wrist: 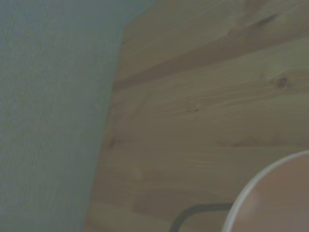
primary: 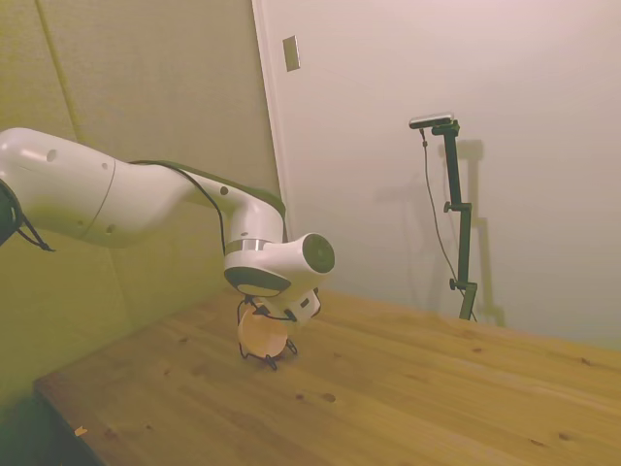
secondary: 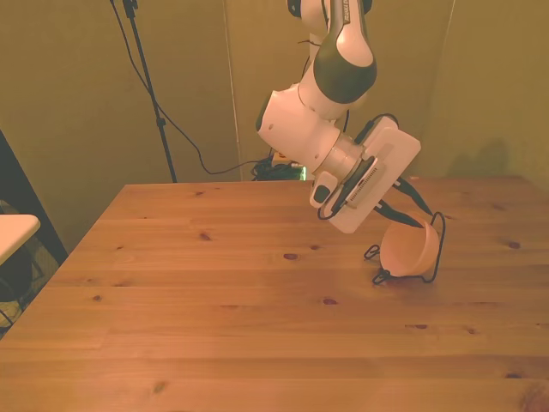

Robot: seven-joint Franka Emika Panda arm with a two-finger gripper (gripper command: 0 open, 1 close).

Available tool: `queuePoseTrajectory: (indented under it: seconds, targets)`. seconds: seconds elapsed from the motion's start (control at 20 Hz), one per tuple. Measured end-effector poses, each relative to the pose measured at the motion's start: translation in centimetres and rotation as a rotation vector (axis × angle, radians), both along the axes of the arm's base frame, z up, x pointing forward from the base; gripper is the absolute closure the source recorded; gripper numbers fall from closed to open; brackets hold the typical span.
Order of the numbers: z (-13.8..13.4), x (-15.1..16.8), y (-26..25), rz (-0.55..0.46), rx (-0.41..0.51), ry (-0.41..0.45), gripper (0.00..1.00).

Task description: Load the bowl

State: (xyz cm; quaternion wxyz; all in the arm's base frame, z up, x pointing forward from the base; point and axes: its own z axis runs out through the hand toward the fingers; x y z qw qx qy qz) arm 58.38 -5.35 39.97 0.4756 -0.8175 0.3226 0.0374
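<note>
A: Bowl (secondary: 434, 249), small, round, pale pink and plain (secondary: 407, 251): where is it?

B: Leaning in the thin black wire rack on the wooden table (secondary: 257, 326), tilted on its side, with the rack's upright loop against it toward the front view's right. The wrist view catches its pale rim (wrist: 270, 193) and a dark wire beside it.

A: And the white arm's two-finger gripper (secondary: 410, 209)?

B: Just above the bowl, angled down at it. Its fingers stand slightly apart, as the front view shows.

A: Room around the rack?

B: Bare planks stretch from the rack toward the table's near edge and toward the front view's left. The rack sits closer to the far edge.
</note>
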Motion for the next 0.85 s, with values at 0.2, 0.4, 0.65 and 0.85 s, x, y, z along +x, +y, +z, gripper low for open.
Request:
queuePoseTrajectory:
  seconds: [0.2, 0.4, 0.65, 0.85]
  targets:
    - [3.3, -1.4, -3.4, -0.044, -0.041, -0.033, 0.0]
    - [6.1, -4.8, -6.3, -0.085, -0.139, 0.0, 0.0]
    - [7.8, -9.4, -6.9, -0.081, -0.277, 0.069, 0.0]
    - [7.4, -11.9, -6.6, -0.058, -0.368, 0.131, 0.0]
